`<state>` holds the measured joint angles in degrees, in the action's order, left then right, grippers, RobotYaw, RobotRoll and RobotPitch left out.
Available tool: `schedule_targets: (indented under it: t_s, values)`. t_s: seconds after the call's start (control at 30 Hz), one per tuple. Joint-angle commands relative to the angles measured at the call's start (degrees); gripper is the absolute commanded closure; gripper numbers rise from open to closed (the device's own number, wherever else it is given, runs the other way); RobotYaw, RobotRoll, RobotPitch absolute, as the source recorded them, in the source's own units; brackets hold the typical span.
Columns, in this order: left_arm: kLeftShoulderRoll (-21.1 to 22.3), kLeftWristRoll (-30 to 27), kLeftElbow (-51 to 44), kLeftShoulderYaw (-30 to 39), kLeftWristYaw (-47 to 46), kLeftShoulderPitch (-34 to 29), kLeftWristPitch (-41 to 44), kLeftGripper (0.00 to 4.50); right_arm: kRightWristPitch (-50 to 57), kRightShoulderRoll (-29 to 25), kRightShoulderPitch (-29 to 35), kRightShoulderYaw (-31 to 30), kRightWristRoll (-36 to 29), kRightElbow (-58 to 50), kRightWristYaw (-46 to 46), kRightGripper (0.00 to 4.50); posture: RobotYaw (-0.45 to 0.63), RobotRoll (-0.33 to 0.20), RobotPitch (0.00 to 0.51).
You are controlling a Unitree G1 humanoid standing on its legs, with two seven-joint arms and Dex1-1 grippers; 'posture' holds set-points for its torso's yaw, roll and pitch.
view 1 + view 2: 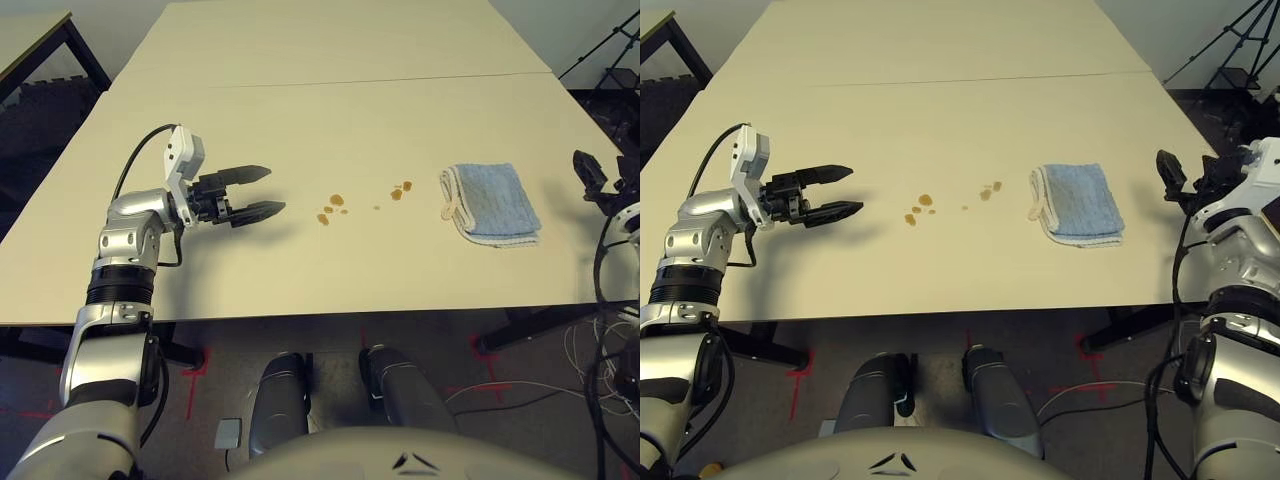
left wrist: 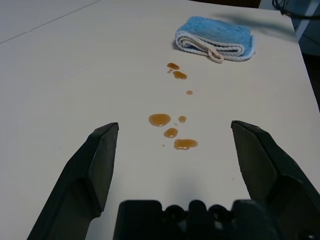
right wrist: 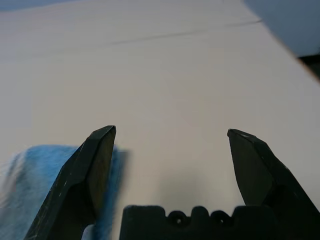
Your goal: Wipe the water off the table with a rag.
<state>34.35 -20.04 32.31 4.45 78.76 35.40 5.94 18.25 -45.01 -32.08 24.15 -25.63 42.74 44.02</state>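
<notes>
The blue rag lies folded on the pale counter, right of the middle in the left eye view, with its little loop on the side near the spots. It may have been put there so it is close to the mess but stays dry until it is needed. The brown water sits in small drops in two little groups near the middle of that same view, left of the rag, with a tiny drop between them. The right hand is wide open and has nothing in it. It is at the right side of the left eye view, just past the rag, and I think it waits there because it is the best one to grab the cloth. Its fingers need to go over the rag, come down and pinch it. The left hand is wide open and empty too, left of the drops, maybe kept there so it does not bump the other one. The wiping has not been done, as the drops are all there. Next, the rag should be picked up and rubbed toward the left of the frame. If it is held too loosely, it could slip or just push the drops around.
</notes>
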Motion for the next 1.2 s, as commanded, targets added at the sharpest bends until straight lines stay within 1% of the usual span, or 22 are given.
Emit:
schedule_targets:
  t_s: [0.03,0.13,0.3,0.43,0.87,1.0,1.2]
  values:
    - [-0.5,1.2,1.5,-1.1,0.3,0.4,-1.7,0.00,11.5,-2.6,2.2,-4.2,-0.6,-7.2,4.6,0.04,-0.31,0.000,0.099]
    - [-0.9,1.4,2.3,-1.4,-0.2,0.8,-2.6,0.00,17.3,-3.0,3.0,-6.5,-1.0,-11.8,7.1,0.04,-0.32,0.000,0.097]
    - [-1.5,1.3,2.6,-1.5,-0.5,0.8,-3.3,0.00,20.4,-1.6,2.7,-10.0,0.7,-13.3,8.6,0.04,-0.31,0.000,0.094]
    - [-1.6,1.1,1.5,-1.4,-0.8,0.1,-3.1,0.00,17.5,-0.5,1.5,-12.5,3.7,-9.3,8.4,0.04,-0.29,0.000,0.095]
    - [-0.8,0.7,-0.8,-1.0,-1.4,-1.5,-2.2,0.00,9.0,4.0,-5.7,-16.3,10.2,4.8,8.7,0.04,-0.27,0.000,0.096]
    - [-0.8,0.5,-1.3,-0.9,-1.5,-1.9,-1.9,0.00,8.3,5.5,-6.1,-17.8,11.6,5.4,9.5,0.04,-0.26,0.000,0.095]
    - [-0.9,0.4,-1.8,-0.9,-1.9,-2.2,-1.8,0.00,7.1,8.0,-4.2,-20.1,13.8,3.6,9.6,0.04,-0.26,0.000,0.095]
